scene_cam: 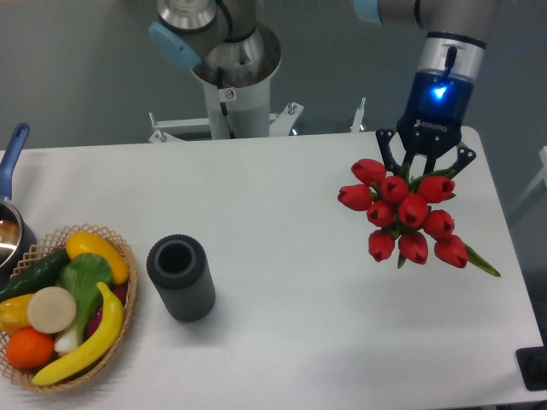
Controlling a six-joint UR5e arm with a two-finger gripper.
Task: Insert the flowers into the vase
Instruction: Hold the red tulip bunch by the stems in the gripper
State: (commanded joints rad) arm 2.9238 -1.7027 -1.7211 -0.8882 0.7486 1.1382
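Woven basket (120, 256) of glossy produce sits beside the ribbed, matte grey vase (180, 278) (upright, round-mouthed) on the white worktop (282, 213); well apart, the pincer (426, 168) seemingly clamps smooth red flowers (406, 220).

You have bright, even, diffuse light from overhead across the matte white table (282, 205), with no hot glare on it. Shadows are soft and short: a faint grey one sits under the bunch of red tulips (406, 218) just below the black two-finger claw (425, 171), and another hugs the base of the dark grey ribbed cylindrical vase (180, 278) far to the claw's lower left. A blue indicator light (440, 91) glows just above the claw, slightly blown out. The polished metal arm base (231, 51) up and left of the claw carries dull highlights. Focus is mildly soft throughout, and no edge warping shows.
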